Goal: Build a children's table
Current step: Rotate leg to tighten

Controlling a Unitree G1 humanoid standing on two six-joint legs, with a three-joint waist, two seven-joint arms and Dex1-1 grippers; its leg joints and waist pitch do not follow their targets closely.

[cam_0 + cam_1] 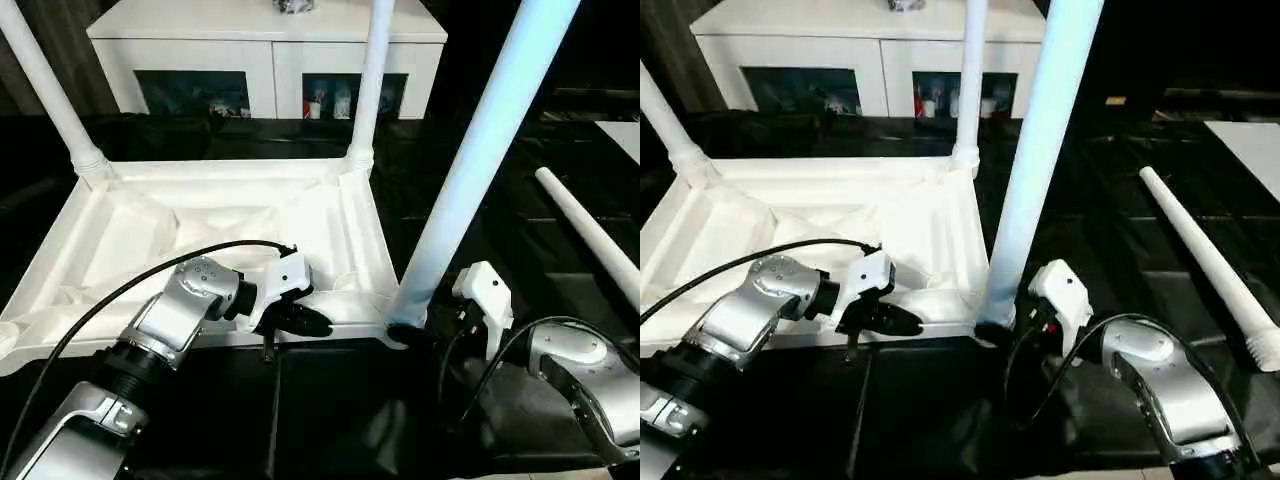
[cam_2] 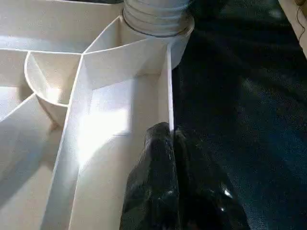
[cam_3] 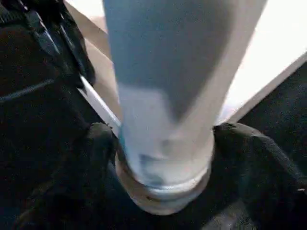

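Observation:
The white tabletop [image 1: 130, 230] lies upside down on a black surface, ribbed underside up. Two white legs [image 1: 50, 90] [image 1: 372, 80] stand in its far corner sockets. My left gripper [image 1: 305, 320] is shut on the near rim [image 2: 169, 86], one finger on each side of the thin wall. A third leg [image 1: 480, 160] stands slightly tilted at the near right corner socket. My right gripper [image 1: 415, 335] is shut on that leg's base, its black fingers [image 3: 98, 143] on both sides of the tube. The fourth leg [image 1: 595, 235] lies loose on the right.
A white cabinet [image 1: 260, 50] with dark glass doors stands behind the tabletop. A black cable [image 1: 150, 275] loops over my left forearm. The black mat [image 1: 340, 400] stretches around the tabletop and toward me.

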